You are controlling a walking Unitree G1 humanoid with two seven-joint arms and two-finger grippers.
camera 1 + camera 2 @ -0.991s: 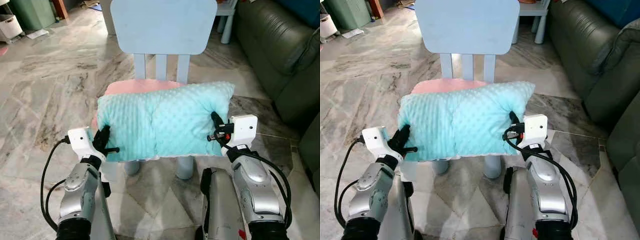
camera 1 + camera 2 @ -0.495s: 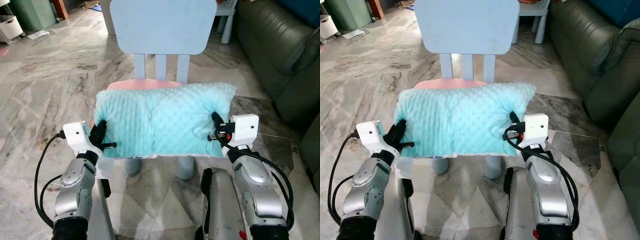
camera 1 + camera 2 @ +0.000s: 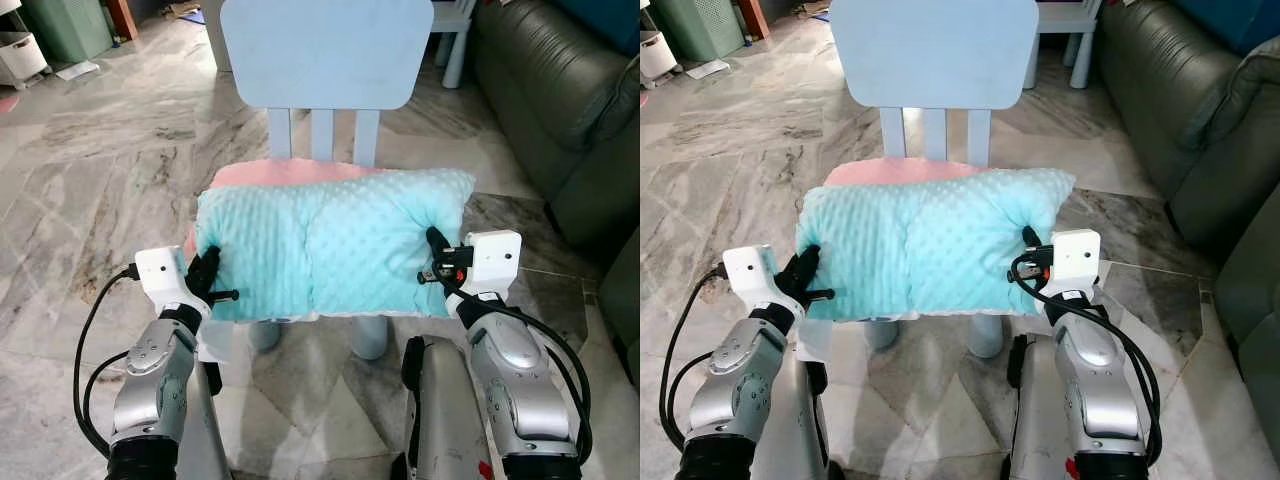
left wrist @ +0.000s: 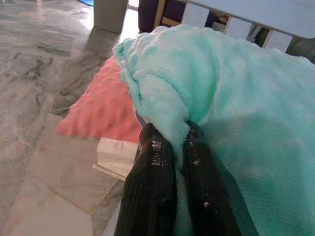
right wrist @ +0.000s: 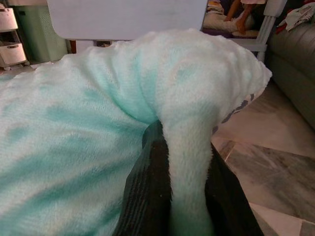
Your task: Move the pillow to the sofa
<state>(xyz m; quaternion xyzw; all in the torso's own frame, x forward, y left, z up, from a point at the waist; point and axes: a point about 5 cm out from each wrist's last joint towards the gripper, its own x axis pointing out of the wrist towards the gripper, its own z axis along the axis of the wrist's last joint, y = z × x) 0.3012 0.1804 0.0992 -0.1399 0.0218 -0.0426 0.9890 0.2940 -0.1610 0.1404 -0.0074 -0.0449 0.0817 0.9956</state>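
Compared with half a second ago, the left gripper [image 3: 212, 268] sits a little farther in toward the robot's middle, and the pillow's left end has come with it; the right gripper [image 3: 435, 247] and the pillow's right end are almost where they were.

The pillow [image 3: 325, 243] is mint green with a dotted, bumpy cover. It stretches crosswise between the two grippers, over the seat of a small chair [image 3: 322, 55] with a pale blue back. A pink cushion [image 3: 270, 173] shows behind the pillow's far edge, on the chair seat; whether the pillow is resting on it or lifted just clear cannot be told.

Both grippers hold the pillow by its ends. In the left wrist view the two black fingers [image 4: 152, 182] are closed nearly together with a fold of mint fabric pinched between them, close to the pillow's corner, with the pink cushion just beyond and below. In the right wrist view the fingers [image 5: 145, 196] stand a little wider, with a thick ridge of the pillow's edge squeezed between them. So each gripper is at one short end, and the pillow's bulk lies ahead of and between them.

A dark green sofa [image 3: 560, 90] stands to the robot's right, well apart from the pillow. The floor [image 3: 110, 170] is grey veined marble tile.
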